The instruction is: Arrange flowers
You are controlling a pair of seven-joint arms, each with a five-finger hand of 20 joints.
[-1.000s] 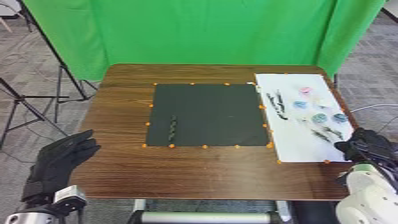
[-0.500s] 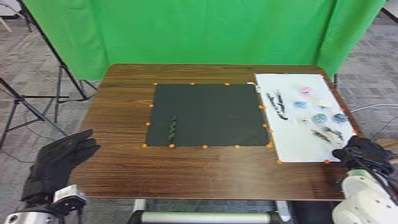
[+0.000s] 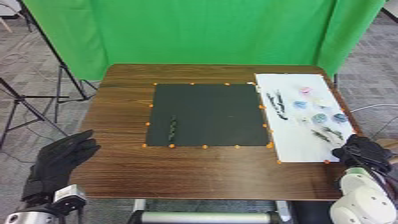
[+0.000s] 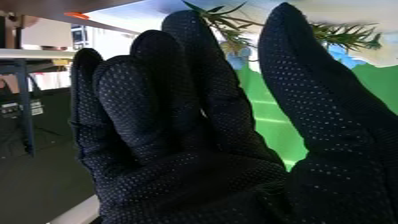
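The robot's right hand (image 3: 362, 150) is over by the near right corner of the white sheet (image 3: 302, 150), close to two leafy green sprigs (image 3: 334, 133). Its wrist view shows that same right hand (image 4: 178, 175) with the fingers nearly straight and the thumb spread well away, nothing gripped, the sprigs just beyond the tips. Farther up the sheet lie a pink flower (image 3: 306, 90), some blue flowers (image 3: 320, 118) and, toward the sheet's left side, long dark stems (image 3: 279, 106). One dark green stem (image 3: 172, 131) lies on the black mat (image 3: 213, 110), near its left edge. Over at the brown table's (image 3: 195, 175) left side, the left hand (image 3: 59, 162) has its fingers loosely extended, holding nothing.
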